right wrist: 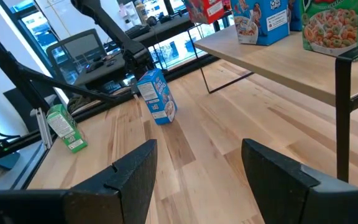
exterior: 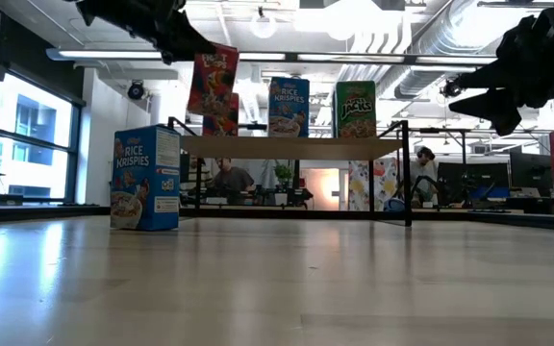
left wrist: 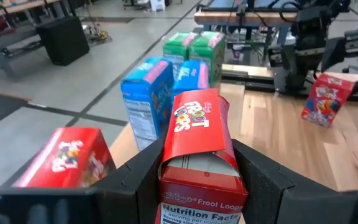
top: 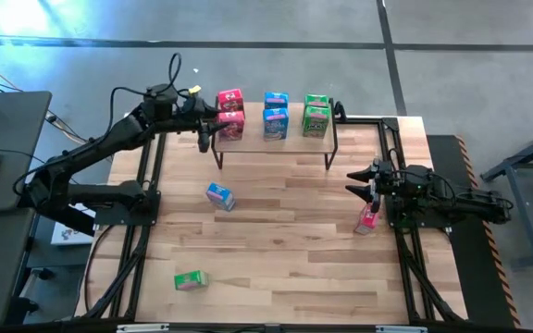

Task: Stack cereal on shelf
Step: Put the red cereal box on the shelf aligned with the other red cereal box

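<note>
A red Froot Loops cereal box (left wrist: 197, 134) sits between the fingers of my left gripper (top: 213, 125), over the left end of the small wooden shelf (top: 276, 146). On the shelf top stand another red box (top: 230, 97), two blue boxes (top: 276, 111) and two green boxes (top: 316, 113). My right gripper (top: 370, 181) hangs open with nothing in it at the table's right side. Just nearer than it, a red box (top: 368, 219) stands on the table. My left gripper pinches the red box between its two fingers (left wrist: 138, 180) on two opposite sides, at the box's end nearest the wrist (left wrist: 197, 186). The fingers come nearly level from the table's left. The box hangs tilted, clear of the shelf top (exterior: 213, 82); its upper wall is buckled.
A blue box (top: 220, 196) stands on the table left of centre, and a green box (top: 191, 279) stands near the front left. Black metal frames (top: 146, 185) run along both sides of the table. People sit in the room beyond.
</note>
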Robot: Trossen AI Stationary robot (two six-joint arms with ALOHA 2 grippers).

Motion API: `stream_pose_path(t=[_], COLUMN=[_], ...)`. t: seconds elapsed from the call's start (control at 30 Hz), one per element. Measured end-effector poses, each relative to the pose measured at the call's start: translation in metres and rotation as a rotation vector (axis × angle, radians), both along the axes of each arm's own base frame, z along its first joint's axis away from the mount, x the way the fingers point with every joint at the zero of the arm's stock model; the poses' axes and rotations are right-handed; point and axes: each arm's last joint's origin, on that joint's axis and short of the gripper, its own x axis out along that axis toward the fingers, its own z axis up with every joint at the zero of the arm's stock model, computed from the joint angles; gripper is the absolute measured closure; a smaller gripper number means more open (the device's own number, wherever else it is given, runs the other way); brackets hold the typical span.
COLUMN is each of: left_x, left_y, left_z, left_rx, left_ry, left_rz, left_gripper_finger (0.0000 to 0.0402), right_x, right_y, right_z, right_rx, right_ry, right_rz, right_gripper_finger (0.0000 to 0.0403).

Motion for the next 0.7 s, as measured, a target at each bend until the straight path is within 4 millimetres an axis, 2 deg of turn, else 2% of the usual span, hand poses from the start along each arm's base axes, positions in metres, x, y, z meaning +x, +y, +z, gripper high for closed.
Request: stream_pose_path(t=[0.3,0.7], left_x=[0.008,0.013], left_y=[0.008,0.022], left_z=[-0.002,-0.009], left_rx=[-0.016,-0.045], left_ry=[-0.051,-0.06], left_rz=[-0.079,-0.04], left_gripper_finger=[0.0241,0.0241], right_x=[0.0,0.0], right_y=[0.0,0.0], right_z=[0.0,0.0], right_rx=[0.0,0.0], right_ry=[0.0,0.0], right_rz=[0.0,0.0], right_gripper_finger=[0.0176,0.0176])
